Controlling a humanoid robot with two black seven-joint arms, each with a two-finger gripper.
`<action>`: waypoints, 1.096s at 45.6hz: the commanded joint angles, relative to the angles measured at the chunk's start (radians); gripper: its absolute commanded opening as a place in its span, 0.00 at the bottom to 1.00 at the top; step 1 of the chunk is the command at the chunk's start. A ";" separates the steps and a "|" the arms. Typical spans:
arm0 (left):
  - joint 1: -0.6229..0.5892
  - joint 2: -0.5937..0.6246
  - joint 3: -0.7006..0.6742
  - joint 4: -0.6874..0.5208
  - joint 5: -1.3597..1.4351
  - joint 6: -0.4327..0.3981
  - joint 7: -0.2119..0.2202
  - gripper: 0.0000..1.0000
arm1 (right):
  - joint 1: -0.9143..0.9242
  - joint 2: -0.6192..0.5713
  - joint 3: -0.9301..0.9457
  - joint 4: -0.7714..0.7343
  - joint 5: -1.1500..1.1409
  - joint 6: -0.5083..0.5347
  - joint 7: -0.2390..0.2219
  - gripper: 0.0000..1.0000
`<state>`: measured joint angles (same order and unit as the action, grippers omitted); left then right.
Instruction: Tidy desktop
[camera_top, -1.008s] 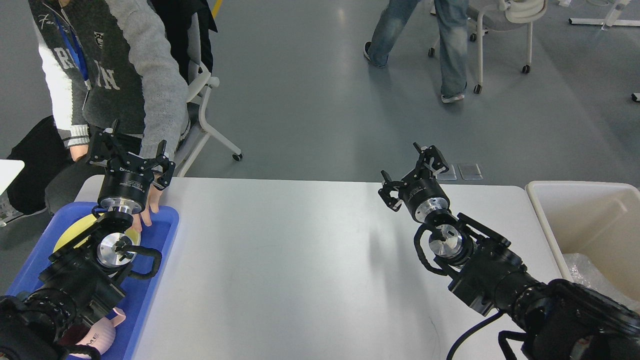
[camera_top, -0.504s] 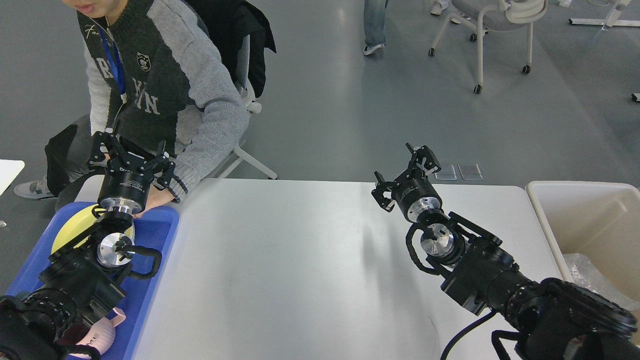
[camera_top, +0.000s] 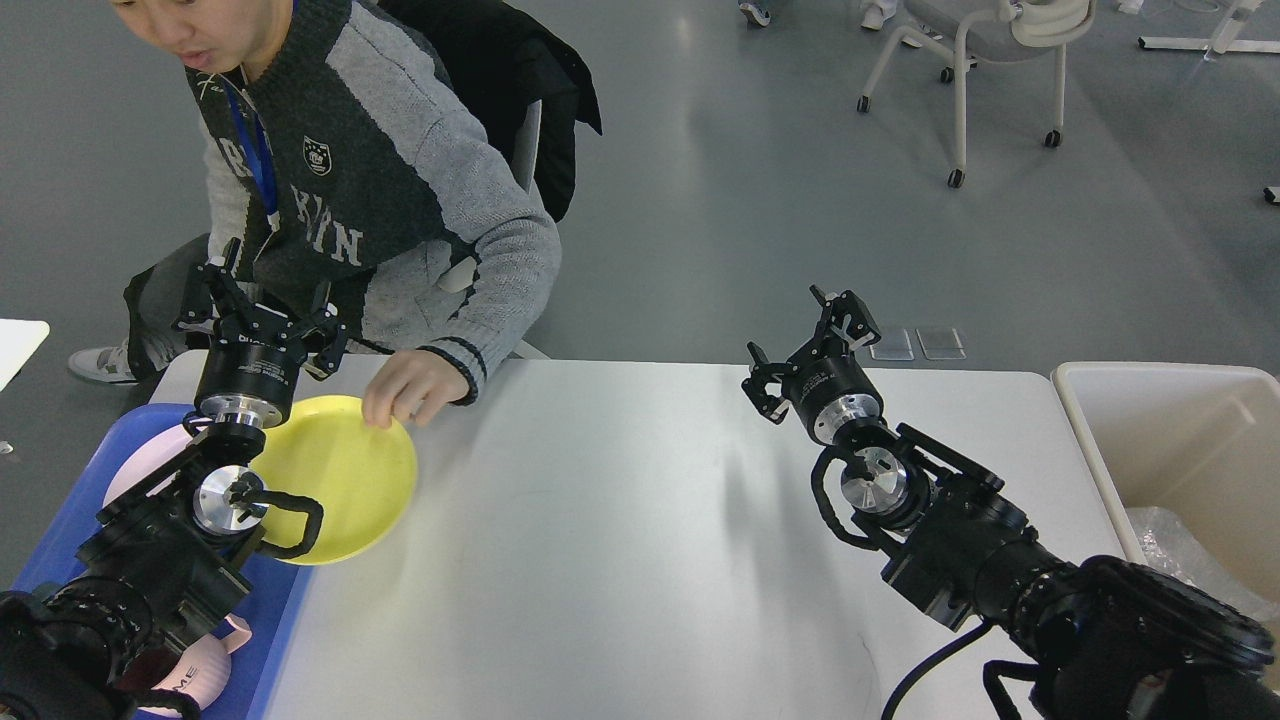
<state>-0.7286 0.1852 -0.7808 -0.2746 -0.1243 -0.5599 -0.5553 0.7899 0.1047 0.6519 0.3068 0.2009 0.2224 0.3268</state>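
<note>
The white desktop (camera_top: 620, 520) fills the middle of the head view and is mostly bare. A person's hand (camera_top: 405, 398) holds a yellow plate (camera_top: 345, 475) by its far rim, the plate lying partly over the blue tray (camera_top: 275, 620) and partly over the desktop's left side. My left gripper (camera_top: 258, 305) hangs open above the tray's far end, just left of that hand, holding nothing. Over the desktop's right half, my right gripper (camera_top: 812, 335) is open and empty too.
A seated person in a grey sweater (camera_top: 380, 200) leans over the table's far left edge. The tray also holds a pale pink plate (camera_top: 140, 470) and a pink object (camera_top: 195, 675). A cream bin (camera_top: 1180, 450) stands at the right. A chair (camera_top: 1000, 60) is behind.
The person shifted right and drew the yellow plate rightward out of the blue tray onto the desktop, uncovering a pink plate. My right gripper shifted slightly left; the left one stayed put.
</note>
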 joint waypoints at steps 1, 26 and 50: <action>0.000 0.000 0.000 0.000 0.000 0.002 0.000 0.97 | 0.000 0.000 0.000 0.000 0.000 0.000 0.000 1.00; 0.000 0.000 0.000 0.000 0.000 0.000 0.000 0.97 | 0.000 0.000 -0.001 0.002 0.000 0.000 0.000 1.00; 0.000 0.000 0.000 0.000 0.000 0.000 0.000 0.97 | -0.001 -0.002 -0.001 0.005 0.000 0.002 0.000 1.00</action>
<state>-0.7286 0.1857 -0.7808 -0.2746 -0.1242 -0.5599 -0.5553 0.7896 0.1028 0.6504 0.3123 0.2009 0.2240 0.3268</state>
